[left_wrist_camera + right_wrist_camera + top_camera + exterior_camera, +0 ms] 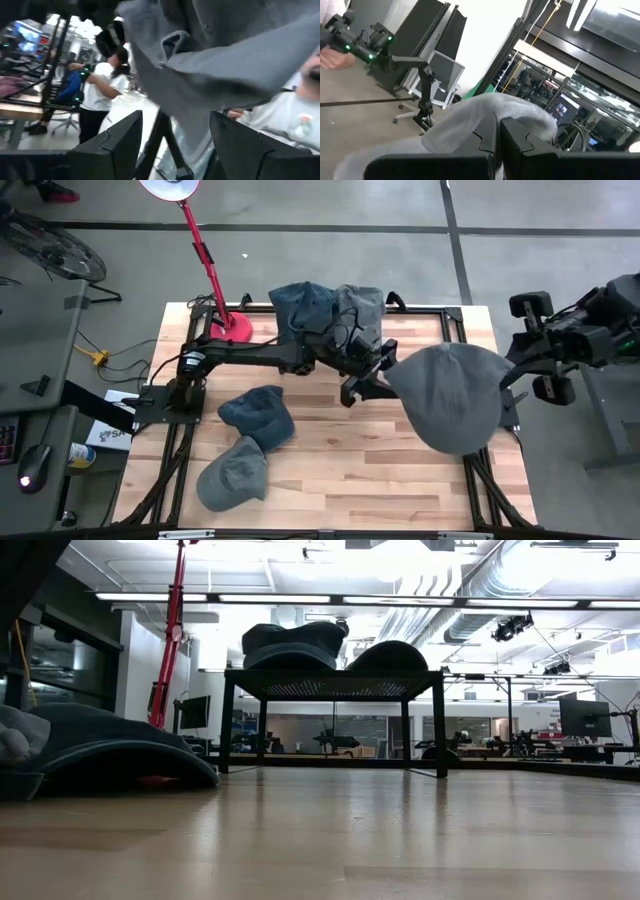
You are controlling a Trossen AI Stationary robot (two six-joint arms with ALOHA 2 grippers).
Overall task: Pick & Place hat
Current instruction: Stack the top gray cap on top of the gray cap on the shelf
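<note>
Hat (455,400), big and grey, hangs over the right side of the table (380,480), stretched between the two arms. In the left wrist view the grey hat cloth (225,55) drapes right above that arm's two dark fingers (115,145), which stand wide apart, so the left claw (362,385) is spread open at the hat's edge near the middle of the table. The right claw (497,145) has its fingers pressed together on the pale cloth, pinching the hat's other side at the right edge of the table.

Closer to the front of the table lie two more caps: a grey-green cap (233,473) and, touching it just behind, a dark blue cap (258,413). Farther back, two more hats (325,305) sit on a black rack at the far edge. A red lamp (205,255) stands beside them at the back left corner. People in white shirts (100,85) show in the room beyond.
</note>
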